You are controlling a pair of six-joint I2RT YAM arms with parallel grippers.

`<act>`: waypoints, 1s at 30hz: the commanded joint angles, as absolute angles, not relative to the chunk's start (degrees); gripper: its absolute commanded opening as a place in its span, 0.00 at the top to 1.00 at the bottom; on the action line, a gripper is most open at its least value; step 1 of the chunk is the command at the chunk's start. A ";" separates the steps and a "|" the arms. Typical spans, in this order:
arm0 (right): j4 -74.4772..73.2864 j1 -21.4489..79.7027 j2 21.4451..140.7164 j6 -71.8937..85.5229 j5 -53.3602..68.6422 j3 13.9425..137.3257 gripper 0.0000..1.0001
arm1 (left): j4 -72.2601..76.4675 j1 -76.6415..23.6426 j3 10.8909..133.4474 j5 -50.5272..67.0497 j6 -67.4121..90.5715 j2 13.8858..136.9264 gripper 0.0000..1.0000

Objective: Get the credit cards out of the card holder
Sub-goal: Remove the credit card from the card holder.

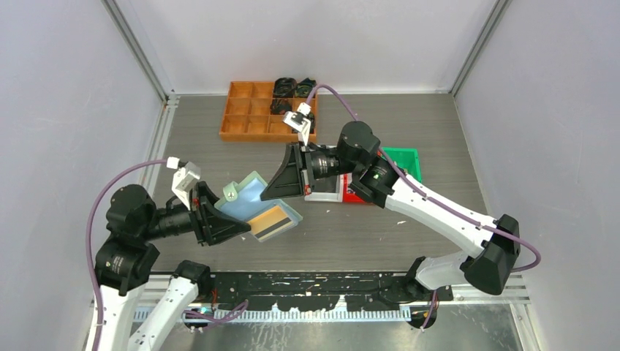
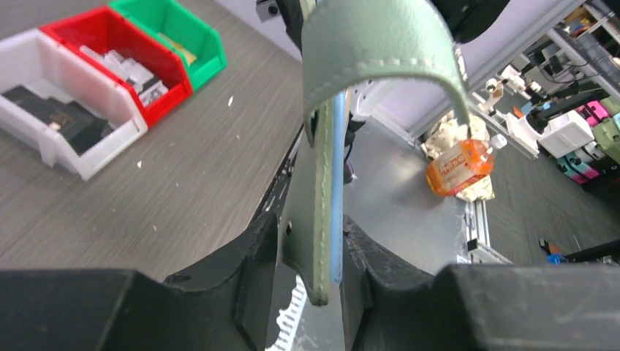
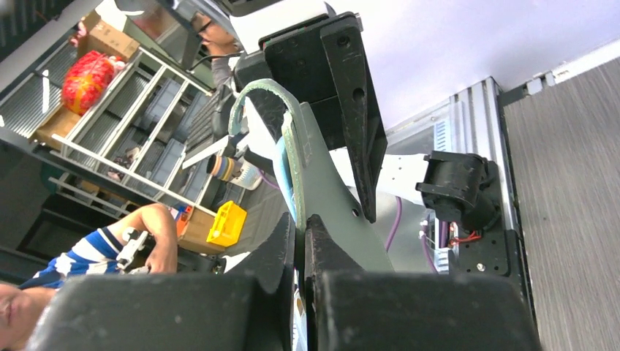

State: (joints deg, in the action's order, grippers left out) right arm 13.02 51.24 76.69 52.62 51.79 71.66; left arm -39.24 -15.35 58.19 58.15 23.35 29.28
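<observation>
No card seen outside the card holder point(image 1: 248, 191); an orange card point(image 1: 269, 218) sits in its pocket. The right gripper point(image 3: 301, 223) pinches its far edge, the left gripper point(image 2: 311, 227) brackets its near edge.

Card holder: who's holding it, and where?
Right end effector pinches the card holder by its far edge; left end effector brackets the near edge, grip unclear.

Card holder point(image 3: 333, 197) (sage-green) between fingers point(image 3: 272, 256)

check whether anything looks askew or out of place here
One credit card sits inside the open card holder, which is held off the table between the left pincer and right pincer. White specks lie scattered on the table.
</observation>
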 commanded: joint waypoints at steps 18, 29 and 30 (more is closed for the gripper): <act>4.47 50.98 75.19 43.02 51.42 74.26 0.65 | -34.96 -15.38 63.03 57.04 23.29 33.27 1.00; -35.70 55.07 80.83 13.88 50.35 89.55 0.40 | -51.84 -15.38 69.95 66.67 5.56 39.96 1.00; -38.45 55.89 81.98 11.56 49.29 91.17 0.40 | -52.31 -15.38 70.26 66.98 5.08 40.36 1.00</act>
